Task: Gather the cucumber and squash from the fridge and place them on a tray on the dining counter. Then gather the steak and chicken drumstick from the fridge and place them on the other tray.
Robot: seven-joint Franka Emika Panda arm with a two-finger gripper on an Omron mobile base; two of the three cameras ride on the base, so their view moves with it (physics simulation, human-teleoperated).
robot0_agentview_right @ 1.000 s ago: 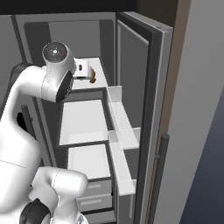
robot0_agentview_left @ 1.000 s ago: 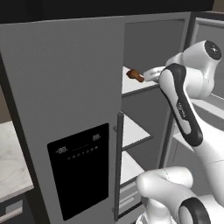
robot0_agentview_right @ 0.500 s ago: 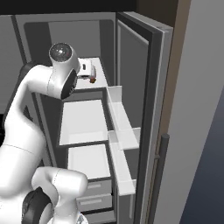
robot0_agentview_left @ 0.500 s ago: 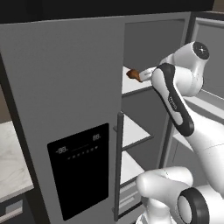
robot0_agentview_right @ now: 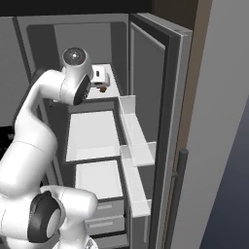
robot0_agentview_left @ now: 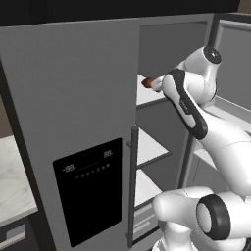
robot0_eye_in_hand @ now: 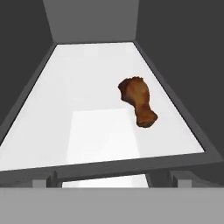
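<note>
Fridge shelf held chicken drumstick – gripper spread wide, aligned for reaching it, nothing gripped.

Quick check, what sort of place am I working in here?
Likely a kitchen: a tall grey side-by-side fridge with its right door open, white shelves inside, and a brown chicken drumstick lying on the top one.

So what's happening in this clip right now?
The white arm is reaching into the open right side of the fridge, toward its upper shelf. A chicken drumstick lies there, ahead of the hand camera and slightly off to one side. The gripper has its jaws open and holds nothing; the drumstick is not yet grasped.
</note>
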